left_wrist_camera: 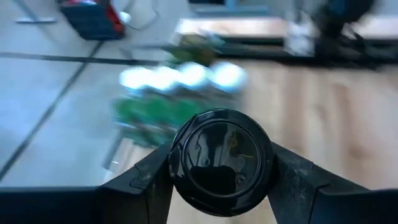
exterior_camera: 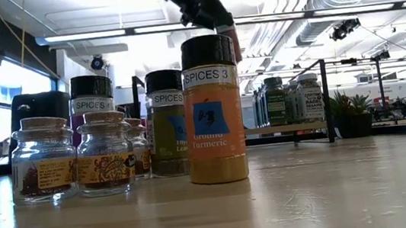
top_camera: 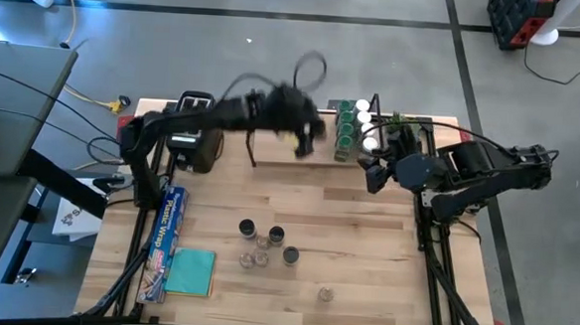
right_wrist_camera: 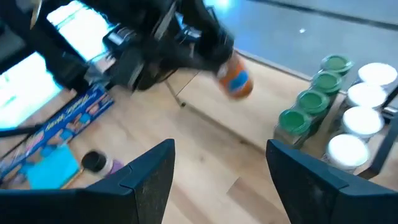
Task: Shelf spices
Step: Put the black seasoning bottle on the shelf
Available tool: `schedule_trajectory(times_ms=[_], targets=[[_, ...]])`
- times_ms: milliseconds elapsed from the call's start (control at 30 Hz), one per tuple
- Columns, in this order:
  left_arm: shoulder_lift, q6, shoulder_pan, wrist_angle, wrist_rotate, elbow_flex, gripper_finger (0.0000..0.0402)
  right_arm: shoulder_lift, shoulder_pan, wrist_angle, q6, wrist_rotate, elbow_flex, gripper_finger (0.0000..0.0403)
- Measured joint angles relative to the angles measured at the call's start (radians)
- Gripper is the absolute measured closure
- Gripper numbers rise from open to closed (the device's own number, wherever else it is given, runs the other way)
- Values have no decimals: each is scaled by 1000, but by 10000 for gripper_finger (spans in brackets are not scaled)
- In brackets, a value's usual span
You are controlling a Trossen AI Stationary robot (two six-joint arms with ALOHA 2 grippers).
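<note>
My left gripper (top_camera: 301, 135) is shut on a spice jar (right_wrist_camera: 235, 78) with a black lid (left_wrist_camera: 221, 162) and an orange label, held in the air near the shelf (exterior_camera: 266, 129) at the table's far side. Green-lidded (top_camera: 346, 126) and white-lidded (top_camera: 367, 122) spices stand in rows on the shelf. Several more spices (top_camera: 266, 243) stand on the table's middle, among them a turmeric jar (exterior_camera: 213, 113). My right gripper (right_wrist_camera: 217, 180) hangs open and empty at the right of the shelf. My left gripper pinches the jar between its two fingers (left_wrist_camera: 146, 183), one on each side just below the black lid (left_wrist_camera: 221, 162). The fingers slant down from the table's left. The jar hangs below them, lifted clear of the table, lid end up.
A black toaster (top_camera: 197, 143) stands at the far left. A plastic-wrap box (top_camera: 167, 238) and a teal cloth (top_camera: 191, 272) lie at the near left. One lone jar (top_camera: 325, 296) stands near the front edge. A potted plant (exterior_camera: 350, 116) stands behind the shelf's right end.
</note>
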Motion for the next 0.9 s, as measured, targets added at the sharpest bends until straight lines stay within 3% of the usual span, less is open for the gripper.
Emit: schedule_trajectory(times_ms=[167, 367, 633, 900], targets=[[95, 56, 143, -72, 62, 127, 208, -1, -39, 0, 13, 25, 0, 155], [201, 99, 240, -82, 151, 170, 208, -1, -91, 0, 66, 26, 0, 155], [335, 104, 286, -33, 209, 199, 208, -1, -121, 0, 162, 25, 0, 155], [384, 101, 273, 12, 205, 202, 208, -1, -121, -9, 110, 20, 0, 155]])
